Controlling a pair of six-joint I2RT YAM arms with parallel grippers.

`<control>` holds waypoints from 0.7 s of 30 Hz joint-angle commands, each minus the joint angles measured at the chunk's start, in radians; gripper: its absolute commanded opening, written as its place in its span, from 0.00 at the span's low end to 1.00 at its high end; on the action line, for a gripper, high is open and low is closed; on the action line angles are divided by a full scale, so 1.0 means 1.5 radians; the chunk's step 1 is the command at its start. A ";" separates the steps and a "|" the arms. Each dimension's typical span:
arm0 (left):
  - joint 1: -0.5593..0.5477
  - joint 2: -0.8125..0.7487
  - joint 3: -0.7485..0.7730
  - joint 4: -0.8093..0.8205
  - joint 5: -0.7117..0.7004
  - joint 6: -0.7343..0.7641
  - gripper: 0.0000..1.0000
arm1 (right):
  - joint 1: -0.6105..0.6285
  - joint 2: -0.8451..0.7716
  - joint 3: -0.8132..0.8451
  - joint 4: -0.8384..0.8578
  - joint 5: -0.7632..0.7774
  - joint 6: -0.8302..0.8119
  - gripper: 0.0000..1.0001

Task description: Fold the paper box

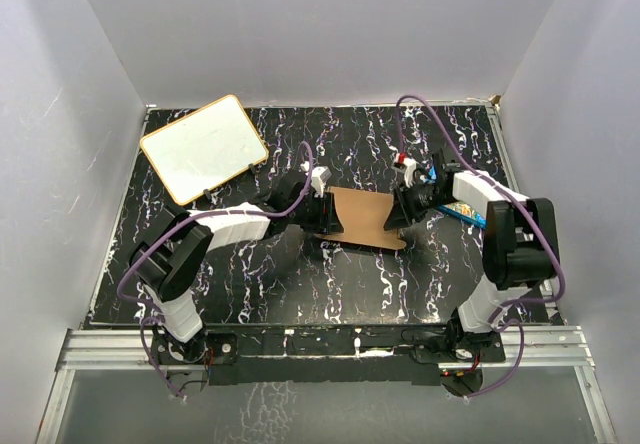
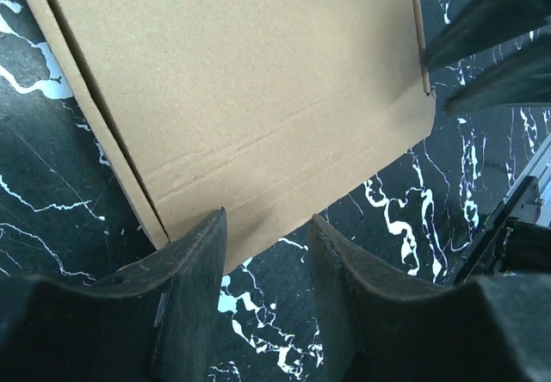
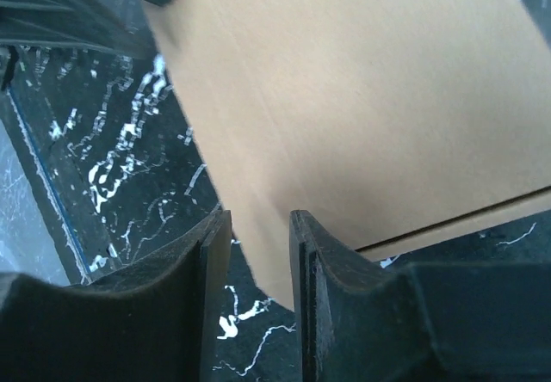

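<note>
Two grippers meet at the paper box (image 1: 362, 219), one at each end of it. You have the box lying flat on the black marbled table (image 1: 300, 294), its plain brown face up, with both arms reaching in over it from the near side.

Your left gripper (image 2: 265, 223) sits at the box's left end. Its fingers (image 2: 194, 261) stand apart, and in the left wrist view the near corner of the box runs into the gap between them. A crease crosses the cardboard just past the fingertips. You cannot tell from that view whether either pad touches the card, but the jaws are plainly not pinched together on it.

Your right gripper (image 3: 260, 218) sits at the box's right end. Its jaws are also apart, with a narrower gap, and a corner of the box reaches down between the two fingertips. That view is blurred, so contact with the card cannot be judged.

Beyond the box's far left corner, well apart from it, a white board with an orange rim (image 1: 203, 149) lies tilted. Just off the box's right end, behind the right gripper, a blue printed box (image 1: 462, 211) shows partly.
</note>
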 commanded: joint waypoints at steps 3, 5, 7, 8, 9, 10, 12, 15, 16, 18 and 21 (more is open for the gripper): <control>0.009 0.007 0.032 -0.016 0.025 0.000 0.42 | -0.025 0.071 -0.001 0.049 0.031 0.022 0.37; 0.012 0.006 0.036 -0.018 0.031 0.000 0.42 | -0.034 0.077 0.005 0.046 0.027 0.022 0.37; 0.013 0.000 0.040 -0.015 0.038 0.000 0.42 | -0.052 0.076 0.014 0.028 -0.011 0.000 0.37; 0.013 -0.006 0.041 -0.016 0.038 0.001 0.43 | -0.059 0.072 0.020 0.010 -0.040 -0.024 0.37; 0.014 -0.016 0.042 -0.017 0.037 0.003 0.43 | -0.068 0.063 0.025 -0.007 -0.074 -0.045 0.37; 0.014 -0.027 0.040 -0.013 0.036 0.007 0.43 | -0.076 0.059 0.029 -0.023 -0.100 -0.062 0.38; 0.014 -0.058 0.033 -0.007 0.024 0.019 0.44 | -0.092 0.026 0.031 -0.042 -0.138 -0.088 0.39; 0.016 -0.110 0.007 0.009 -0.006 0.031 0.49 | -0.117 -0.002 0.021 -0.034 -0.161 -0.093 0.41; 0.018 -0.132 -0.006 0.018 -0.020 0.030 0.52 | -0.123 -0.008 0.014 -0.018 -0.160 -0.084 0.42; 0.023 -0.167 -0.045 0.041 -0.049 0.023 0.62 | -0.135 -0.021 -0.005 0.039 -0.134 -0.033 0.46; 0.037 -0.208 -0.101 0.082 -0.084 -0.012 0.91 | -0.148 -0.013 -0.035 0.107 -0.107 0.045 0.54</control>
